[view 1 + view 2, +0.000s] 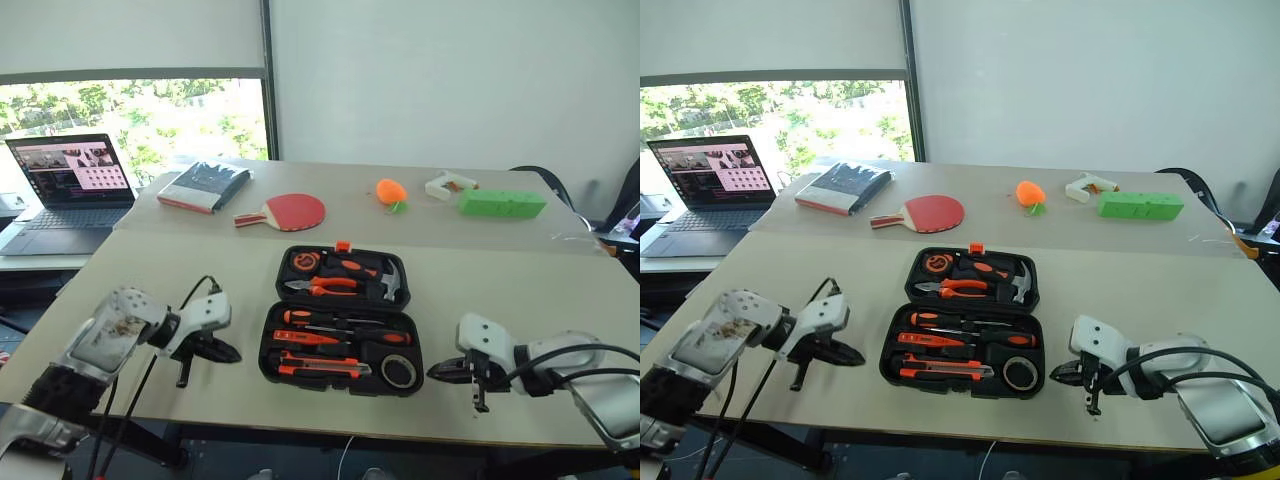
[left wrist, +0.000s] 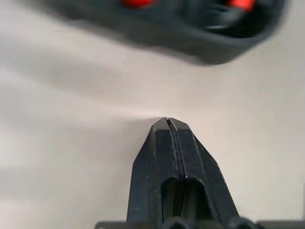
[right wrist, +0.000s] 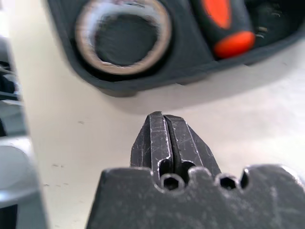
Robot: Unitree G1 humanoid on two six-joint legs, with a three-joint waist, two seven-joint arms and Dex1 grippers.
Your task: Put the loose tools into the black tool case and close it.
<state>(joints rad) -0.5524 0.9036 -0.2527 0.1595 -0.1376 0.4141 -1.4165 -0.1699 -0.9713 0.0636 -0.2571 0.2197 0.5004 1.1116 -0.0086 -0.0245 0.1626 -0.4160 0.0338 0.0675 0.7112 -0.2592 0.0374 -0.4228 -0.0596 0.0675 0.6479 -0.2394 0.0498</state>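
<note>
Hovering just off the tabletop, your left gripper (image 1: 228, 352) and right gripper (image 1: 438, 373) are both clenched with nothing between their fingers. Between them you have the black tool case (image 1: 342, 320), lying open on the near table (image 1: 520, 300). Its moulded slots hold the orange-and-black tools (image 1: 318, 338) and a whitish roll (image 1: 398, 371).

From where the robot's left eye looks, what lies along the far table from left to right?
Laptop → dark book → red paddle → orange carrot toy → white glue gun → green block.
</note>
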